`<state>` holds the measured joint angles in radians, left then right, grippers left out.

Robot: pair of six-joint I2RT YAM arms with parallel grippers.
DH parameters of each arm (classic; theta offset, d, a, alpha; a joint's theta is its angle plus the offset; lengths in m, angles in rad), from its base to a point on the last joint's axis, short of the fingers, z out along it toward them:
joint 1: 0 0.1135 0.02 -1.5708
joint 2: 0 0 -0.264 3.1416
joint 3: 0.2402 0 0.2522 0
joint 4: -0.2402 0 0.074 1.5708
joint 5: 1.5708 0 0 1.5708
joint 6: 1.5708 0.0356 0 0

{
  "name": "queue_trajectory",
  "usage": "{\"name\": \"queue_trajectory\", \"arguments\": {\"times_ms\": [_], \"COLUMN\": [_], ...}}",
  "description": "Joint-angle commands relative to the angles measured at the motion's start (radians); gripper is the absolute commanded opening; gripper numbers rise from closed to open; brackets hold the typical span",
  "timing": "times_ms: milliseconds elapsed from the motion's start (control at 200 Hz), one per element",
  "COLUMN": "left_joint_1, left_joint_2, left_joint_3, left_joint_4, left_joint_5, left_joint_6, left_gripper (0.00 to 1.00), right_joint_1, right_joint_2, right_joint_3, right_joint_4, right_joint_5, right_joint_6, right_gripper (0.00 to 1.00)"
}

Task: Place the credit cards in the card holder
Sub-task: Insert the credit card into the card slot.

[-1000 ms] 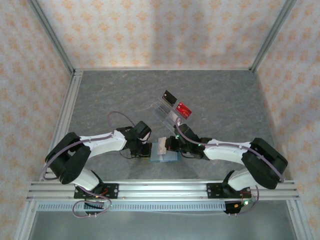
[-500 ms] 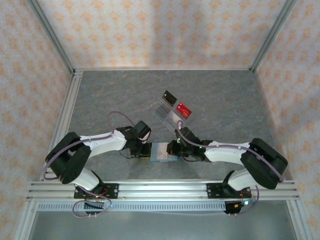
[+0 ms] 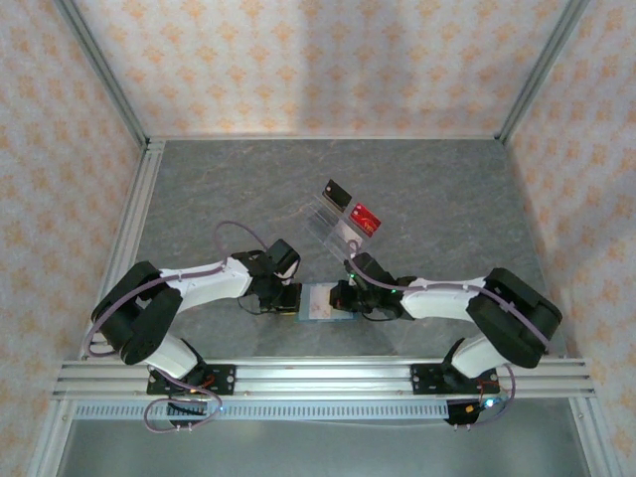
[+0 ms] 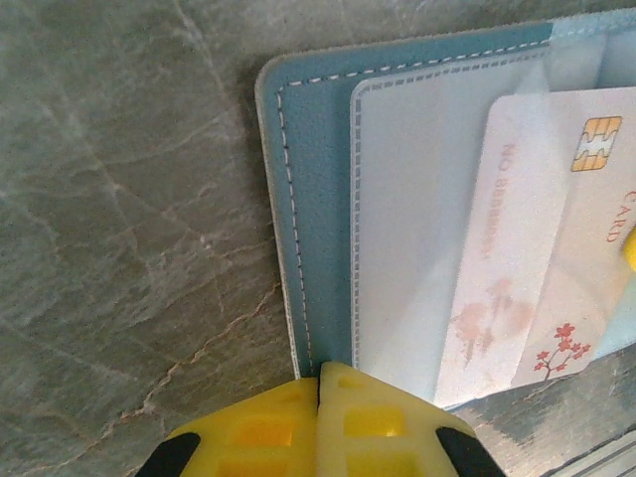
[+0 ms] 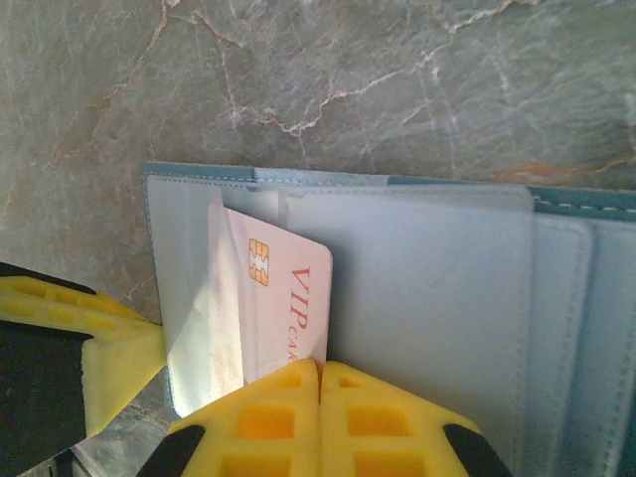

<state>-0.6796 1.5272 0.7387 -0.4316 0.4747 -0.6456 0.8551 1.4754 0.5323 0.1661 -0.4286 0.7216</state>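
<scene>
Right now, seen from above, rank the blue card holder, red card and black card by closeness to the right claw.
1. card holder, right at the right claw.
2. red card, beyond, on the clear rack.
3. black card, farthest back.

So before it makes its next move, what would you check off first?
1. Card holder lying open on the table: ok.
2. Left tool shut, tips at the holder's edge: ok.
3. Right tool shut, tips against the pale VIP card: ok.
4. That card fully under its clear sleeve: not ok, only partly in.
5. Black card and red card in the holder: not ok, both sit on the clear rack.
6. A free sleeve for the next card: cannot tell.
</scene>
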Motion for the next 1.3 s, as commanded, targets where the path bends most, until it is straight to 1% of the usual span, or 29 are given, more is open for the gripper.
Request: {"name": "queue_trajectory", "arguments": {"times_ms": [0,300,771,896,966,1066,1171,1221,1296], "left_joint_1": [0.010,0.010,0.010,0.011,0.011,0.011,0.011,0.012,0.011], "left_joint_2": [0.033,0.010,-0.007,-0.009,-0.009,-0.009,-0.009,-0.008,-0.006], "left_joint_3": [-0.014,-0.033,-0.057,-0.058,-0.059,-0.065,-0.076,-0.079,-0.082], "left_joint_4": [-0.036,-0.038,-0.024,-0.024,-0.025,-0.024,-0.012,-0.009,-0.003], "left_joint_5": [-0.041,-0.042,-0.038,-0.038,-0.039,-0.044,-0.042,-0.041,-0.039], "left_joint_6": [0.004,0.003,-0.005,-0.003,-0.003,-0.005,-0.012,-0.015,-0.017], "left_gripper": [0.05,0.05,0.05,0.05,0.05,0.05,0.05,0.05,0.05], "right_joint_1": [0.007,0.009,0.062,0.062,0.062,0.062,0.062,0.061,0.062], "right_joint_2": [0.034,0.078,0.132,0.110,0.075,0.019,-0.031,-0.039,-0.042], "right_joint_3": [0.030,0.058,0.101,0.099,0.103,0.122,0.140,0.150,0.167], "right_joint_4": [0.010,0.050,0.070,0.056,0.011,-0.082,-0.158,-0.187,-0.219], "right_joint_5": [-0.002,-0.021,0.013,0.035,0.055,0.085,0.113,0.117,0.119], "right_joint_6": [-0.007,0.013,0.040,0.044,0.031,0.002,-0.024,-0.038,-0.053], "right_gripper": [0.00,0.00,0.00,0.00,0.04,0.17,0.26,0.29,0.29]}}
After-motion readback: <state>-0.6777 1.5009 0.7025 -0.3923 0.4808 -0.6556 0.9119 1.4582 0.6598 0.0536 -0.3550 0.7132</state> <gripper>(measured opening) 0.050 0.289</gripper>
